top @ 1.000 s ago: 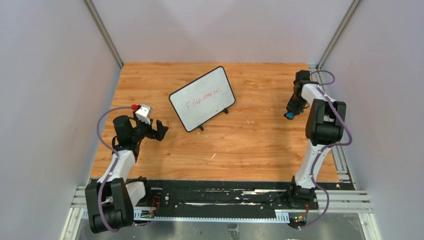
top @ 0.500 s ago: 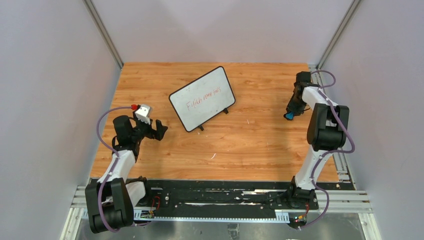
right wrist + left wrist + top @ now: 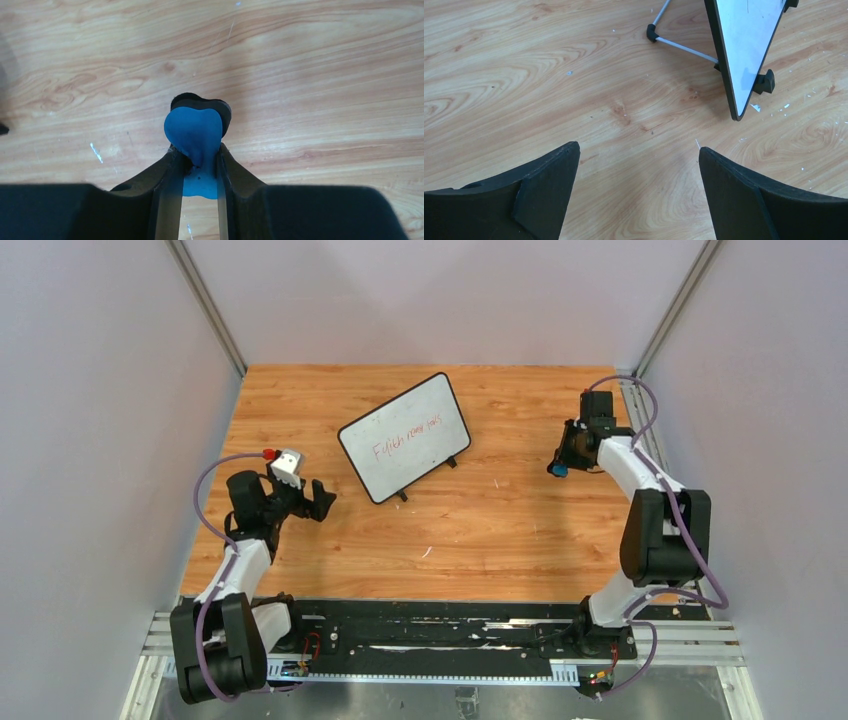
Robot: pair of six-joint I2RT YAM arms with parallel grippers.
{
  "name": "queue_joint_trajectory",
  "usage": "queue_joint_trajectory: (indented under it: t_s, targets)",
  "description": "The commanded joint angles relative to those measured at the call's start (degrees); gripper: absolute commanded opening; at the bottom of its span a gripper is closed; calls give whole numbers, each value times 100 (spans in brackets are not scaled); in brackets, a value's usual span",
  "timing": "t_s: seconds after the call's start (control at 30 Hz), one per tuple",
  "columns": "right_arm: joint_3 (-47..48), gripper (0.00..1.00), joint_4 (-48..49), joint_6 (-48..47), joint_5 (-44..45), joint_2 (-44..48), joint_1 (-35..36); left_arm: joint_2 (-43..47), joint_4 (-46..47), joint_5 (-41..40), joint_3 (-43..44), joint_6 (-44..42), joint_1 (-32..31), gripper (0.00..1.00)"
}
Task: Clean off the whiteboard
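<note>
Whiteboard (image 3: pixel 404 437) sits upper centre in your top view, on the wood table (image 3: pixel 500 525). It's skewed, w/ the long side running lower left to upper right. Red writing (image 3: pixel 407 437) runs across its face, too small to read for sure. In your left wrist view the whiteboard (image 3: pixel 749 45) fills the upper right corner, propped at a slant. You can see a black foot (image 3: pixel 765 82) at its lower edge, resting on the wood. A thin grey strut (image 3: pixel 684 46) w/ a black tip reaches out to the left of it.

Left gripper (image 3: pixel 312 498) is at lower left of the top view, below and left of the board and apart from it. Jaws are spread wide, nothing between them. In the wrist view the left gripper (image 3: pixel 639 155) shows only bare wood in the gap, w/ the two black fingers (image 3: pixel 544 195) at the bottom corners.

Right gripper (image 3: pixel 560 462) is right of centre in the top view, well apart from the board's right end. It's clamped on a blue eraser (image 3: pixel 557 469). In the right wrist view the right gripper (image 3: pixel 196 160) pinches the blue eraser (image 3: pixel 193 131) at frame centre. The eraser shows a rounded blue lobe w/ a black layer behind. Can't tell if it touches the table.
</note>
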State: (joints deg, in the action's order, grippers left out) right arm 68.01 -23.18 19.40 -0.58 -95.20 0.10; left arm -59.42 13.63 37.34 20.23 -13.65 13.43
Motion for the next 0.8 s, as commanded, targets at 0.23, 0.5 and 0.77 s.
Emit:
queue_joint_trajectory:
  t_s: [0.23, 0.5, 0.77]
  targets:
    - [-1573, 1, 2024, -978, -692, 1252, 1083, -183, -38, 244, 278, 140, 32, 82]
    - [-1476, 1, 2111, -1181, -399, 1148, 1604, -494, 255, 1339, 677, 867, 289, 77]
    - [-1340, 1, 2057, -1317, -154, 1047, 1906, -1345, 348, 2450, 1340, 1258, 310, 78]
